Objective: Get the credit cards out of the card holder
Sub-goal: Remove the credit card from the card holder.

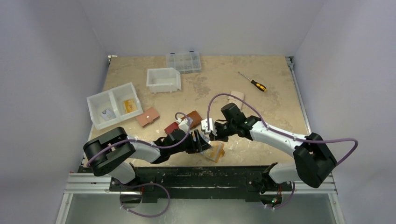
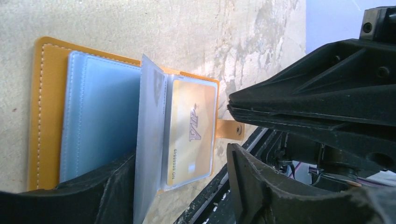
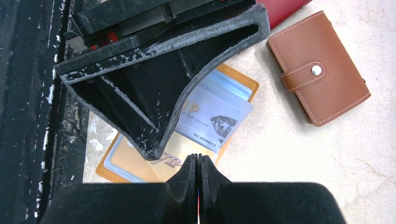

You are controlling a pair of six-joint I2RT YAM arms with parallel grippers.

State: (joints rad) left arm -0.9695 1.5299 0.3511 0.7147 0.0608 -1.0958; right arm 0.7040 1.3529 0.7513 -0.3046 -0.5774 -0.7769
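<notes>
Card holder [image 2: 46,116] open, partly hidden under spread left pincer [image 2: 182,155]; gold card [image 2: 194,126] in its sleeve [image 2: 150,116]; right pincer [image 3: 198,159] pressed together.

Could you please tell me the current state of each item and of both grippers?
card holder: open, lying flat on the table.
gold card: inside its pocket, not removed.
clear sleeve: one leaf standing up.
brown wallet: snapped shut.
left gripper: fingers open, straddling the sleeve.
right gripper: fingers shut.

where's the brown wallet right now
Upper right of the right wrist view: the brown wallet lies snapped shut on the table, beside the open card holder and near the dark red wallet.
</notes>
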